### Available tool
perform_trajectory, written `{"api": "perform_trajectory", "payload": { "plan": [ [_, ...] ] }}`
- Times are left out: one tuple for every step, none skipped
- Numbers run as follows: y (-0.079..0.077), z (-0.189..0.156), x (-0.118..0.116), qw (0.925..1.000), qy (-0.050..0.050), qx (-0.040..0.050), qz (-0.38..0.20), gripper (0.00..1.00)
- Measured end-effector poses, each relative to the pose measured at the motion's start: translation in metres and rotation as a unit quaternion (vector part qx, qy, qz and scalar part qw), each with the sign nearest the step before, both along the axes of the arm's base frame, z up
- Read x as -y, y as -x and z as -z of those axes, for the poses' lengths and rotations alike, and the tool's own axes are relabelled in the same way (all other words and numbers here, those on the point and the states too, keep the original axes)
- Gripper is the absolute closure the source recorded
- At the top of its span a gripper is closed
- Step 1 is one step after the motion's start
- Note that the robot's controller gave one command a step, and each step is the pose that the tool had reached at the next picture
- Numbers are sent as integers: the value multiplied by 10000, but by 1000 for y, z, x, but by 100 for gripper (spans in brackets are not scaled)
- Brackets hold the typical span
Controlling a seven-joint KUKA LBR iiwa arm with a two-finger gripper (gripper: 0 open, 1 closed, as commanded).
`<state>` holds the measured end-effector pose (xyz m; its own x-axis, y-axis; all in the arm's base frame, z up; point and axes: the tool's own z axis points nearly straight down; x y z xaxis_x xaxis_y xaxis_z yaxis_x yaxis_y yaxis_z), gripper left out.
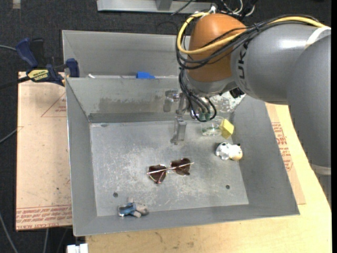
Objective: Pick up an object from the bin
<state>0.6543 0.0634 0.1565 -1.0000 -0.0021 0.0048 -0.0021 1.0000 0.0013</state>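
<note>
My gripper (178,137) hangs over the middle of the bin floor, toward the back, with nothing seen in it. A pair of sunglasses (169,171) with brown heart-shaped lenses lies on the floor just in front of it, apart from it. To its right, a small clear plastic piece (210,128) and a yellow block (227,128) lie beside each other under the arm's orange cover. A white toy with dark spots (229,152) rests a little nearer the front, by the right wall.
A small blue and grey figure (131,210) lies near the front left corner. The arm and its cables come in from the right and cover the bin's back right part. The back of the left half of the floor is bare metal.
</note>
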Motion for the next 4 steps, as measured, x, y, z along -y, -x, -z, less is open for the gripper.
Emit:
{"api": "perform_trajectory", "payload": {
  "plan": [
    [-1,-5,0,10000,-2,35,5,0],
    [-1,49,-34,9998,1,72,-208,0],
    [14,78,-52,9990,1,-7,-442,0],
    [52,79,-61,9964,0,49,-846,0]
  ]
}}
